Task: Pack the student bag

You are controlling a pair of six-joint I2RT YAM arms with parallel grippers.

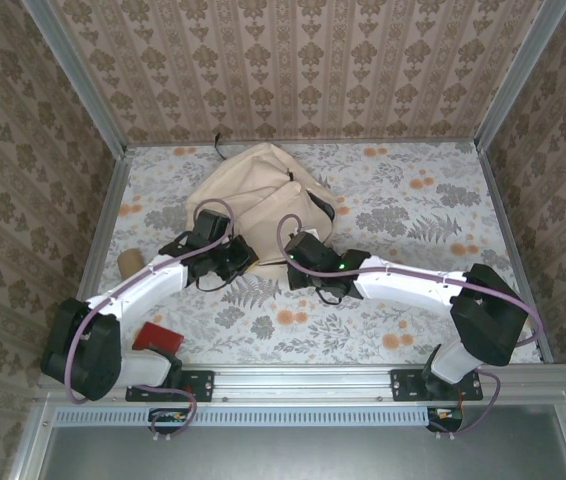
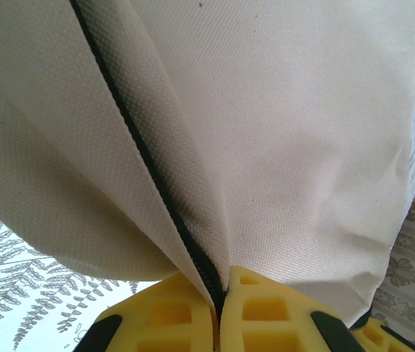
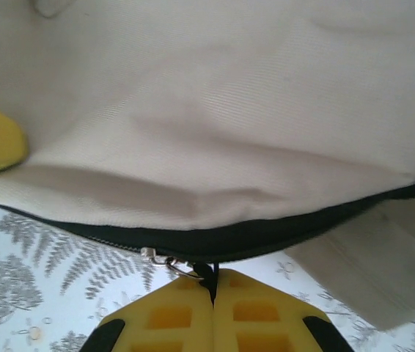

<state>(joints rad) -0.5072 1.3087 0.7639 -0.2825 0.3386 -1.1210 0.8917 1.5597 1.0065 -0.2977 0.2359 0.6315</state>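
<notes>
Canvas, cream and slumped: the student bag (image 1: 263,190) lies on the floral bench (image 1: 413,210), with the papered back wall (image 1: 303,60) close behind the bag and more open bench to the bag's right than to its left. A black top loop (image 1: 219,145) pokes out at the bag's far edge. Both arms reach the bag's near edge.

The left end effector (image 2: 218,297) is at the bag's near-left side. Its 2 yellow pads (image 2: 167,312) are pressed together on a fold of the bag's fabric, right where a dark zipper line (image 2: 138,139) runs down between them.

The right end effector (image 3: 213,290) is at the bag's near-right side, clamped on the black zipper pull (image 3: 207,273). The pull hangs from a small metal slider (image 3: 160,258) on the dark zipper band along the bag's lower hem.

Left of the bag and apart from it, a brown roll (image 1: 128,263) stands on the bench. Farther to the bag's near left lies a red object (image 1: 158,337).
</notes>
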